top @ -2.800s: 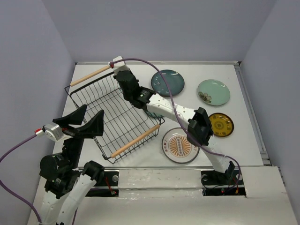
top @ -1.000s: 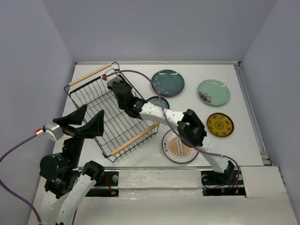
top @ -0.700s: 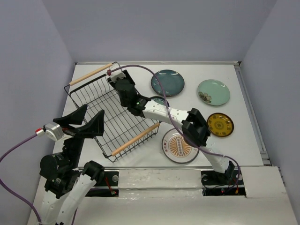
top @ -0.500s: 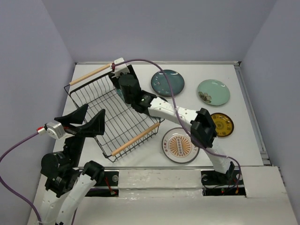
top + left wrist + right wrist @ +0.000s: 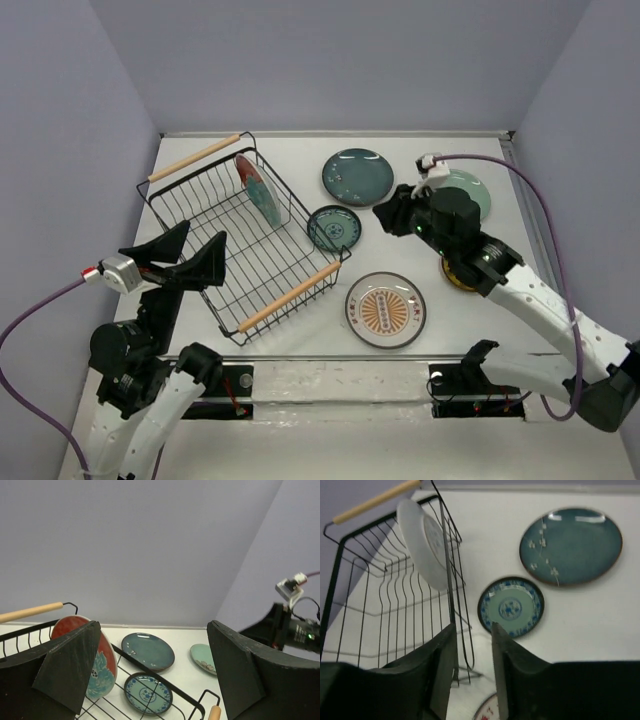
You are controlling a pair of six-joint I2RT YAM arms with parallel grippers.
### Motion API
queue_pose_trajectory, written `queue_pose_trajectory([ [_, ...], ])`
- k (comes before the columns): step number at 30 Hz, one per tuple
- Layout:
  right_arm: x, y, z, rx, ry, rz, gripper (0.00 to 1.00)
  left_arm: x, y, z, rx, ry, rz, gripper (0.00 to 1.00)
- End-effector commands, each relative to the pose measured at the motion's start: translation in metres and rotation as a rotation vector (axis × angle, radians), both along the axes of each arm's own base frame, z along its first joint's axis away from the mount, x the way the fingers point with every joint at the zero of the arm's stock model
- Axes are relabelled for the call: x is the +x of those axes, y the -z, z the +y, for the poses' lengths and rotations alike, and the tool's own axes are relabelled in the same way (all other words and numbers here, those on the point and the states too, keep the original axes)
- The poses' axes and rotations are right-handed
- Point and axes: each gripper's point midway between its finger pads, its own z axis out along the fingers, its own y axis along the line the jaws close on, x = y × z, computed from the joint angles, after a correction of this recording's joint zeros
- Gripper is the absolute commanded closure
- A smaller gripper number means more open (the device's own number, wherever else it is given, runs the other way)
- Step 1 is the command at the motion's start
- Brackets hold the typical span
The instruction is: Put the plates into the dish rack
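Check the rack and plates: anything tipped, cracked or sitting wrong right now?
Nothing looks damaged or spilled. The red plate stands on edge in the dish rack at its far right corner, tilted rather than upright; whether the wires hold it is unclear. The rack sits skewed on the table.

Top camera looks down from behind; both wrist cameras, apparently raised, share the dish rack and small teal plate.

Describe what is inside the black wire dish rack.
Only the red plate shows inside the dish rack, standing on edge at its far right side. The other visible wires are bare. The open left gripper hides part of the rack's left side from above.
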Motion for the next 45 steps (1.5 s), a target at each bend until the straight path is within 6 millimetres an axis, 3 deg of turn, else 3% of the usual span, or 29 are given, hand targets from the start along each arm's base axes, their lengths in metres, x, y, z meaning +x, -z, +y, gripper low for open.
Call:
queue_pose_trajectory([
  [1,-0.077,0.112,-0.028,0.009,-0.055,0.458,0.78,-0.003,-0.018,0.004,-0.01,-0.015,-0.05,0.01],
  [2,-0.083,0.113,-0.039,0.036,-0.031,0.472,0.93,-0.003,-0.018,0.004,-0.01,-0.016,-0.048,0.01],
  [5,-0.103,0.156,-0.07,0.046,0.1,0.633,0.93,0.0,-0.016,0.003,-0.004,-0.021,-0.04,0.01],
  [7,-0.117,0.175,-0.091,0.051,0.194,0.707,0.8,0.002,-0.016,0.003,-0.002,-0.022,-0.036,0.01],
  [8,-0.119,0.181,-0.098,0.074,0.24,0.739,0.63,0.002,-0.015,0.003,-0.002,-0.023,-0.035,0.01],
  [10,-0.125,0.194,-0.11,0.067,0.307,0.777,0.5,0.003,-0.015,0.002,-0.001,-0.02,-0.032,0.01],
  [11,-0.132,0.212,-0.122,0.027,0.368,0.816,0.46,0.003,-0.015,0.001,0.001,-0.017,-0.032,0.01],
  [16,-0.137,0.242,-0.137,0.043,0.551,0.924,0.34,0.0,-0.017,0.003,-0.005,-0.019,-0.044,0.01],
  [17,-0.139,0.248,-0.138,0.05,0.573,0.941,0.28,-0.001,-0.017,0.003,-0.005,-0.018,-0.046,0.01],
  [21,-0.142,0.255,-0.146,0.024,0.61,0.944,0.21,-0.004,-0.019,0.002,-0.008,-0.006,-0.053,0.01],
  [30,-0.143,0.271,-0.142,-0.025,0.614,1.004,0.2,-0.01,-0.022,0.004,-0.018,0.0,-0.071,0.01],
  [37,-0.141,0.286,-0.131,0.055,0.595,1.02,0.34,-0.01,-0.021,0.002,-0.013,0.013,-0.07,0.01],
  [40,-0.141,0.288,-0.132,0.103,0.617,1.006,0.45,-0.01,-0.021,0.002,-0.015,0.012,-0.069,0.01],
  [45,-0.143,0.288,-0.131,0.159,0.625,1.002,0.48,-0.01,-0.021,0.002,-0.015,0.012,-0.069,0.01],
])
